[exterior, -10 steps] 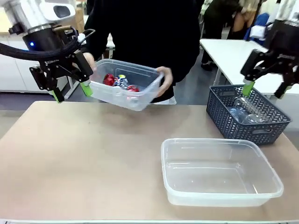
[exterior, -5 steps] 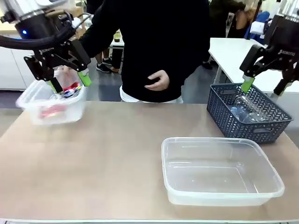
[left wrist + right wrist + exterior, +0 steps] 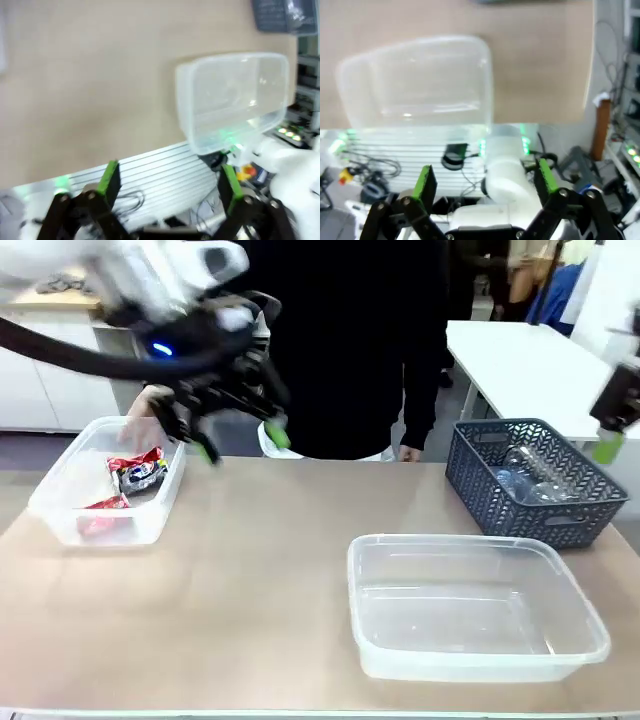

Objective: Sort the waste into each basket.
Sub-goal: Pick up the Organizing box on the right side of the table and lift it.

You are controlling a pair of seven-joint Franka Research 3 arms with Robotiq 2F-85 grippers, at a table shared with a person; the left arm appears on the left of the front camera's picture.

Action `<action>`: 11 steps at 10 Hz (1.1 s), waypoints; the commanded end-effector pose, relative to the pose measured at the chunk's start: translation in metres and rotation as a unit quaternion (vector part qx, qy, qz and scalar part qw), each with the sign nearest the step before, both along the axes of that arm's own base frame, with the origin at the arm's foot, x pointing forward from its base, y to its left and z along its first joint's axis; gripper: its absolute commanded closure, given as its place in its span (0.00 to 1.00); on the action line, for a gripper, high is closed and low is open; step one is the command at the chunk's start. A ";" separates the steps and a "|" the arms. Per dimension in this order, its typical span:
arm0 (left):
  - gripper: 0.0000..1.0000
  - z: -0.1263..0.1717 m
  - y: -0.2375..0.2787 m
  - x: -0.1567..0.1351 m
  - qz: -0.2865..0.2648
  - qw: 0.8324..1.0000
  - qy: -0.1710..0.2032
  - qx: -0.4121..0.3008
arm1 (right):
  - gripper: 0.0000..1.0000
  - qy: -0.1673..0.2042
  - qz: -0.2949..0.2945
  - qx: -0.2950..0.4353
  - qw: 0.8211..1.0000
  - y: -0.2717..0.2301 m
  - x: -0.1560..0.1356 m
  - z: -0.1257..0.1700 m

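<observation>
At the left edge of the frame a clear tub sits on the surface, and red and silver wrappers lie inside it. A person's hand is at its far rim. Just right of that tub, in the upper left of the frame, my left end effector hangs above the surface with its fingers spread wide and nothing between them.

In the lower right of the frame the second clear tub stands empty. Behind it, at the right, a dark lattice basket holds clear bottles. My right end effector is up at the right edge of the frame, above that basket, also wide and empty.

I judge the wrappers are sorted and the empty tub is next. The move I expect is for both arms. It should drop into the dark basket, line its fingers across a bottle's body, close gently so the thin plastic does not slip, and carry it to the empty tub.
</observation>
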State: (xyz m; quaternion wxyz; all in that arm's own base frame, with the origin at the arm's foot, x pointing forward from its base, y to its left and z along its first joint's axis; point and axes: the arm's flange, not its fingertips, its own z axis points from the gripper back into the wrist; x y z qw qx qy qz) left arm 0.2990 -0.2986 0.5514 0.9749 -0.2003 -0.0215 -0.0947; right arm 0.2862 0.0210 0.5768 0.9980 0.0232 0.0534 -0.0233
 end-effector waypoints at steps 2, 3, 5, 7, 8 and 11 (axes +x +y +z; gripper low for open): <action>0.00 -0.044 -0.086 -0.025 -0.063 0.997 0.024 0.033 | 0.00 0.005 0.012 -0.008 1.000 -0.010 -0.023 -0.033; 0.00 -0.021 -0.046 -0.025 -0.023 1.000 -0.002 0.009 | 0.00 0.012 -0.010 -0.005 1.000 -0.017 -0.012 -0.021; 0.00 -0.021 -0.046 -0.025 -0.023 1.000 -0.002 0.009 | 0.00 0.019 -0.010 -0.006 1.000 -0.019 -0.022 -0.036; 0.00 -0.073 -0.095 -0.040 -0.065 0.997 0.025 0.045 | 0.00 0.056 0.030 -0.005 0.998 0.011 0.004 -0.100; 0.00 -0.100 -0.107 -0.040 -0.077 0.995 0.050 0.049 | 0.00 0.080 0.022 -0.002 0.997 0.010 0.000 -0.124; 0.00 -0.155 -0.135 -0.039 -0.099 0.987 0.050 0.120 | 0.00 0.121 -0.015 0.042 0.992 0.005 -0.007 -0.201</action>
